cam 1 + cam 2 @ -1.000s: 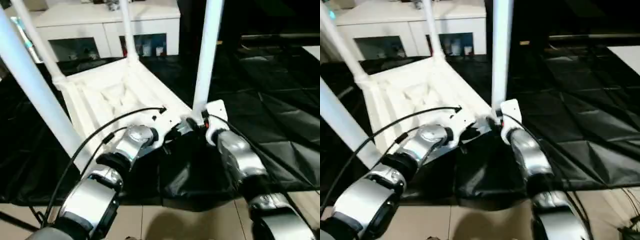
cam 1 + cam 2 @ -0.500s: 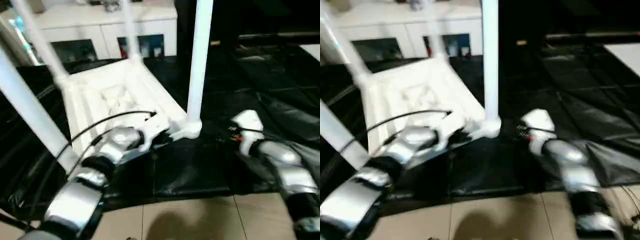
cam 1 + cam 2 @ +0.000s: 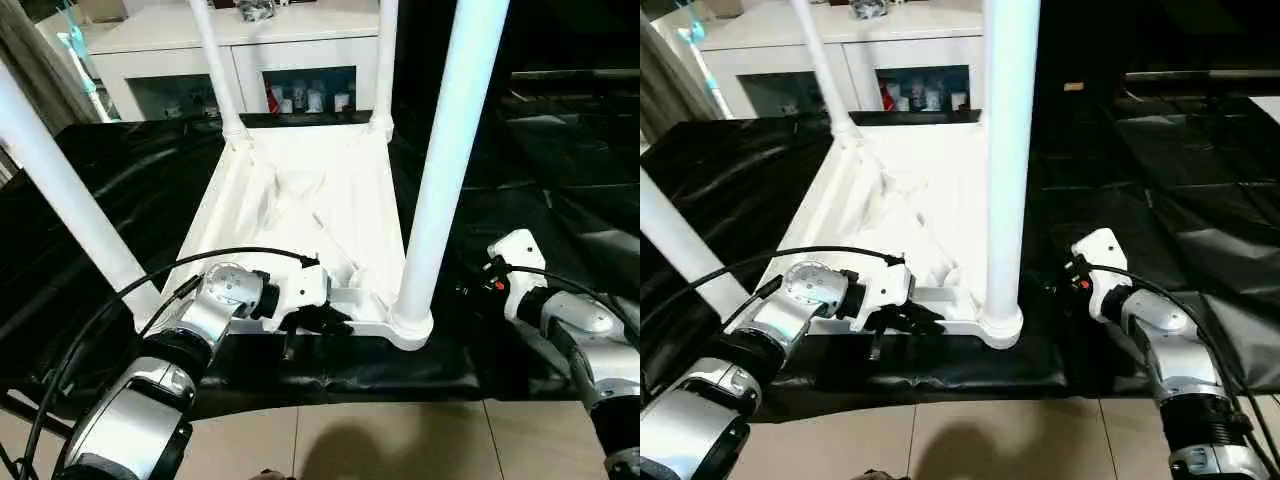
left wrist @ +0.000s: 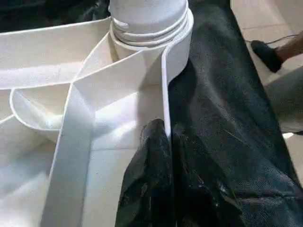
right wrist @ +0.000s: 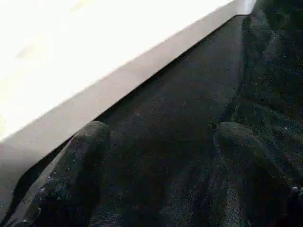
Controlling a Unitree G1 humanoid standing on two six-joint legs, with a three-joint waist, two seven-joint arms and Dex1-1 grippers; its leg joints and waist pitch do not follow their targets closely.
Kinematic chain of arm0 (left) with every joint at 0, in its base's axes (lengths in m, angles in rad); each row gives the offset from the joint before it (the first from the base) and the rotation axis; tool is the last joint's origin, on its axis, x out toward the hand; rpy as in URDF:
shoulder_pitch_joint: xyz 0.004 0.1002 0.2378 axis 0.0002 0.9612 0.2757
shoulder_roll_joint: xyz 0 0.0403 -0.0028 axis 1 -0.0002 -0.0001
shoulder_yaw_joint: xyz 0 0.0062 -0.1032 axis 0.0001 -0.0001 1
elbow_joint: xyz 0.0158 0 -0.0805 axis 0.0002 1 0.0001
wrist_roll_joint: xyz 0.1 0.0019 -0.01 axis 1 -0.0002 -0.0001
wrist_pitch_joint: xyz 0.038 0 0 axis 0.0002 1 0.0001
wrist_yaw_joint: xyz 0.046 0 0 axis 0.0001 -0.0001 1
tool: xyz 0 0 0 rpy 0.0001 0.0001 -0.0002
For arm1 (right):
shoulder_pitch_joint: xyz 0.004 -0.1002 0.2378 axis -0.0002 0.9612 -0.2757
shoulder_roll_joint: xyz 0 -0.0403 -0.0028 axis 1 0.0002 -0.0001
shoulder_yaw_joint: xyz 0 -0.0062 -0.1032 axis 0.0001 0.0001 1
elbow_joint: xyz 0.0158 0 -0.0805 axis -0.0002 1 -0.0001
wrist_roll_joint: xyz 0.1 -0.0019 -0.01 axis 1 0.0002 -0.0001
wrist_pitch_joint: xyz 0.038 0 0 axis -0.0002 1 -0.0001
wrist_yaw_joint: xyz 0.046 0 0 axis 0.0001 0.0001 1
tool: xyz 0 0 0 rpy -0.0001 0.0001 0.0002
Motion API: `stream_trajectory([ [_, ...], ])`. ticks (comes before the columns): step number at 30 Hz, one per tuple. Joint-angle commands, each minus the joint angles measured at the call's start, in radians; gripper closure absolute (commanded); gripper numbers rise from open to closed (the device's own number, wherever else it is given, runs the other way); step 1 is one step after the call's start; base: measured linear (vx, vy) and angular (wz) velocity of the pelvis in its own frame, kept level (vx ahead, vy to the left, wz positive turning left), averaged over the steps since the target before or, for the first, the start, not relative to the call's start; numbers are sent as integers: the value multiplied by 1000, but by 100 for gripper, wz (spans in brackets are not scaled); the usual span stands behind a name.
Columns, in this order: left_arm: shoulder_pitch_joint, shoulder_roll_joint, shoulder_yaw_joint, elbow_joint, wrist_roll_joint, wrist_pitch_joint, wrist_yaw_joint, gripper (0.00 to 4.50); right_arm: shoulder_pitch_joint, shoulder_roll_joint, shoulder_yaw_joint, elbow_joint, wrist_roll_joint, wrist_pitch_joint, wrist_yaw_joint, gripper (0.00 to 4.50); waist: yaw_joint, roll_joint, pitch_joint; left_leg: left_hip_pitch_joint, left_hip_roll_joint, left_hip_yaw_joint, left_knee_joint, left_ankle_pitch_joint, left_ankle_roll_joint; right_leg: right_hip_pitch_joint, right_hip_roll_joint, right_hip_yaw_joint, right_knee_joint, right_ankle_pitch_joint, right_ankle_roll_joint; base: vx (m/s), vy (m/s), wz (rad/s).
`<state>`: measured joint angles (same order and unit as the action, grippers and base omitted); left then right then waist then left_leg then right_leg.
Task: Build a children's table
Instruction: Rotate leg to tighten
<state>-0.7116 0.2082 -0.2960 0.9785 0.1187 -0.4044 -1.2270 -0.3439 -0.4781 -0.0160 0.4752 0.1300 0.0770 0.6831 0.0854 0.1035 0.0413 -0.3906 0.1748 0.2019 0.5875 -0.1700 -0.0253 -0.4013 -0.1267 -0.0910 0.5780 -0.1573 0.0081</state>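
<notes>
On the black-covered surface (image 3: 120, 190) the white table top (image 3: 310, 200) lies upside down, its four legs (image 3: 448, 160) standing up from the corner sockets. The left end effector (image 4: 163, 156) is clamped on the top's near rim, beside the near right socket (image 4: 156, 33). The right end effector (image 5: 156, 161) hangs just beside that corner, fingers (image 5: 80, 156) spread apart over the black cover, holding nothing.

Two forearms of smooth silver metal with black ring joints are seen. A white plastic housing sits at each wrist, the right one (image 3: 517, 262) marked with a small red spot. Thin black cables (image 3: 150, 290) are looped along the left forearm. The textured black gripper fingers (image 5: 80, 175) are scuffed with pale specks.
</notes>
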Motion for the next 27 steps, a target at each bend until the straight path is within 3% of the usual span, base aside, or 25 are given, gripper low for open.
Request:
stream_trajectory([
  [1, -21, -9, 8, 5, 4, -36, 88, 450, -5, 8, -8, -15, -8, 0, -13, 71, -9, -36, -60, 20, 48, -24, -71, -324, 67, 36, -37, 33, -86, -449, -156, 0, 0, 0],
  [7, -17, -9, 13, 8, -3, -58, 59, 450, -9, 21, -13, -12, -3, -9, -46, 71, -12, -40, -60, 19, 48, -23, -71, -313, 73, 35, -36, 34, -88, -455, -153, 0, 0, 0],
  [9, -1, -8, 32, -13, -55, -38, -28, 450, -1, 32, -16, -27, 4, -8, -50, 71, -10, -42, -61, 17, 48, -23, -71, -301, 77, 37, -37, 34, -85, -440, -158, 0, 0, 0],
  [11, 6, -6, 41, -23, -74, -35, -47, 405, 5, 37, -17, -33, 3, -9, -53, 63, -10, -42, -63, 14, 49, -23, -71, -283, 84, 38, -37, 34, -80, -405, -171, 0, 0, 0],
  [14, 9, -3, 41, -27, -78, -49, -43, 387, 9, 43, -21, -37, 3, -14, -67, 63, -7, -39, -67, 17, 51, -21, -68, -264, 91, 37, -36, 35, -74, -348, -194, 0, 0, 0],
  [16, 16, -4, 58, -52, -107, -46, -46, 363, 9, 64, -46, -41, -6, -26, -147, 63, -1, -37, -70, 18, 55, -20, -67, -245, 93, 36, -36, 37, -68, -297, -210, 0, 0, 0],
  [17, 19, -6, 74, -74, -125, -39, -42, 357, 8, 91, -83, -50, 16, -9, -200, 63, -2, -38, -70, 11, 55, -22, -68, -226, 93, 41, -37, 36, -60, -256, -220, 0, 0, 0],
  [21, 29, -1, 94, -116, -149, -7, -50, 343, 38, 117, -114, -97, 23, -19, -252, 63, -2, -42, -72, 12, 52, -19, -62, -193, 116, 42, -35, 35, -53, -202, -229, 0, 0, 0],
  [23, 41, 8, 115, -149, -168, 23, -18, 314, 58, 143, -148, -127, 33, -25, -315, 63, 0, -34, -75, 14, 53, -18, -58, -164, 128, 39, -33, 36, -47, -160, -235, 0, 0, 0],
  [25, 57, 13, 136, -182, -191, 51, 13, 307, 75, 162, -170, -166, 47, -29, -350, 63, -2, -35, -78, 10, 51, -18, -54, -141, 142, 41, -33, 35, -41, -123, -240, 0, 0, 0],
  [27, 85, 11, 168, -240, -222, 97, 61, 283, 104, 179, -178, -220, 43, -32, -378, 63, -1, -35, -75, 9, 51, -17, -55, -152, 143, 41, -34, 34, -45, -149, -237, 0, 0, 0],
])
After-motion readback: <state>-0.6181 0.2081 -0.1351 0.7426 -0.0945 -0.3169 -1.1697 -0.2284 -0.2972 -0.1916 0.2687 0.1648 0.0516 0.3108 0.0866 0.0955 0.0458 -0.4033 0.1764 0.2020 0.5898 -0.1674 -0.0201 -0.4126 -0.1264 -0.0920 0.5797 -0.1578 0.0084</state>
